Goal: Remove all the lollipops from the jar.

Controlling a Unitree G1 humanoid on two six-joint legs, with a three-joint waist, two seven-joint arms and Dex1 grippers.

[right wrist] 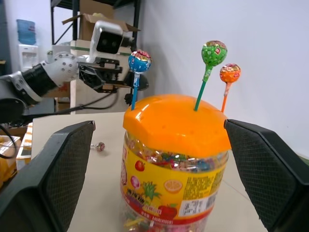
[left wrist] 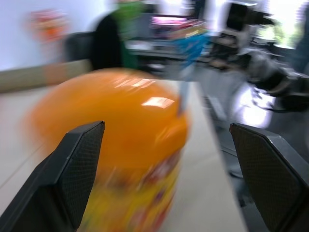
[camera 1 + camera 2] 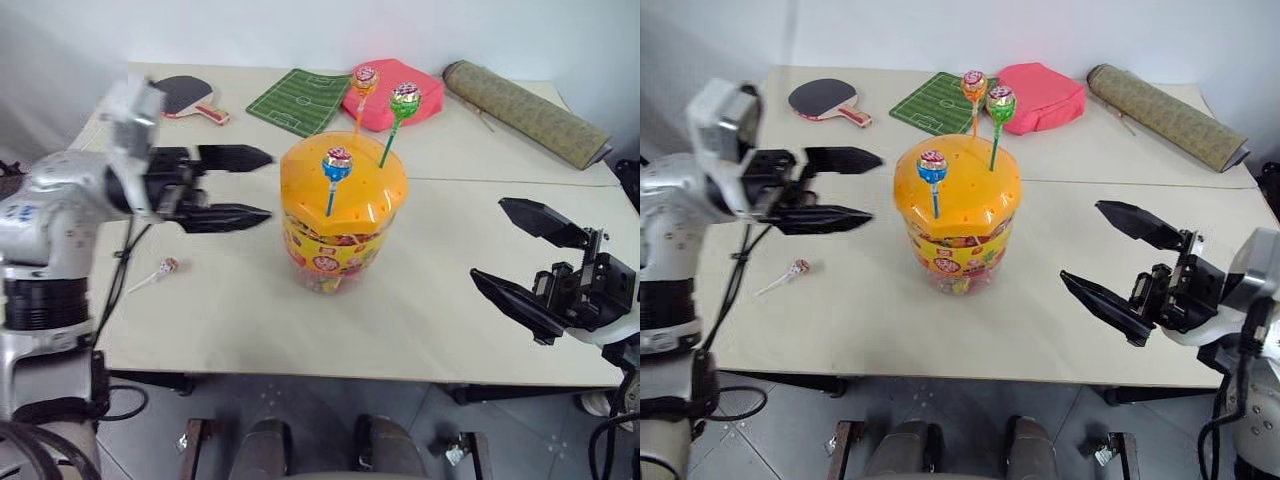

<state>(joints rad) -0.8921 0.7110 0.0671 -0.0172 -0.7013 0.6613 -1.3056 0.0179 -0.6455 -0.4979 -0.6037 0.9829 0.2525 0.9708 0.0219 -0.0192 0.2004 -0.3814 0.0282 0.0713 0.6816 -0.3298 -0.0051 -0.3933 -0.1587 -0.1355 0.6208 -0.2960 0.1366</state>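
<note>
Three lollipops in lid, one on surface; both jaws released.
Jar (image 3: 338, 225) stands mid-surface (image 3: 420, 310); blue-stick (image 3: 336, 165), green-stick (image 3: 404, 98) and orange-stick (image 3: 365, 78) lollipops upright in its lid. White-stick lollipop (image 3: 165, 267) lies to the jar's left. Left gripper (image 3: 245, 185) level beside the lid, empty; right gripper (image 3: 520, 255) apart, empty.

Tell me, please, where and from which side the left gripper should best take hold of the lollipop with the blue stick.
Probably grip the blue-stick lollipop on its thin stick just under the head, above the orange lid. It stands upright on the lid's near-left part, so the open left gripper could come in level from the left, clear of the green one.
</note>
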